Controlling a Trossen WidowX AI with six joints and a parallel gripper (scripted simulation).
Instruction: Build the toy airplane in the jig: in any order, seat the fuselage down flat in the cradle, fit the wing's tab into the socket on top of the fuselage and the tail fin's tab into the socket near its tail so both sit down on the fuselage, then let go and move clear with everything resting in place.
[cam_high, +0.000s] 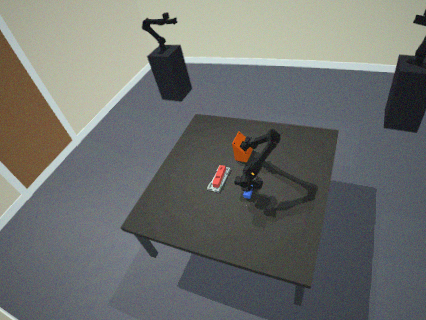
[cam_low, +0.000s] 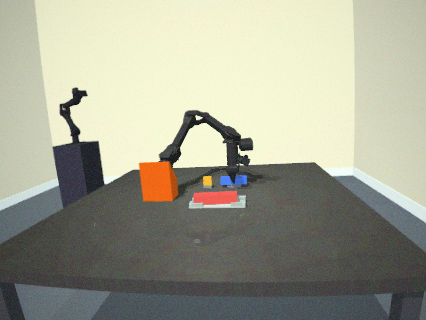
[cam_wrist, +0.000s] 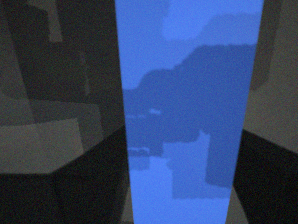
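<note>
The red fuselage (cam_high: 219, 176) (cam_low: 215, 198) lies in the pale grey jig (cam_high: 228, 173) (cam_low: 217, 206), its long side facing the exterior camera. Its two top sockets are too small to make out. My gripper (cam_high: 248, 189) (cam_low: 233, 179) (cam_wrist: 176, 130) points down behind the jig, as the exterior camera sees it, and is shut on the blue wing (cam_high: 247, 195) (cam_low: 242, 180) (cam_wrist: 185, 105). The wing is at or very near table height; its underside is hidden. The yellow-orange tail fin (cam_high: 253, 174) (cam_low: 207, 180) stands apart on the table, left of the wing in the exterior view.
A large orange block (cam_high: 241, 149) (cam_low: 157, 182) stands on the dark table (cam_high: 175, 210) (cam_low: 215, 265), near the arm's base and left of the jig in the exterior view. Other arms stand on dark pedestals (cam_high: 171, 75) (cam_low: 77, 170) away from the table.
</note>
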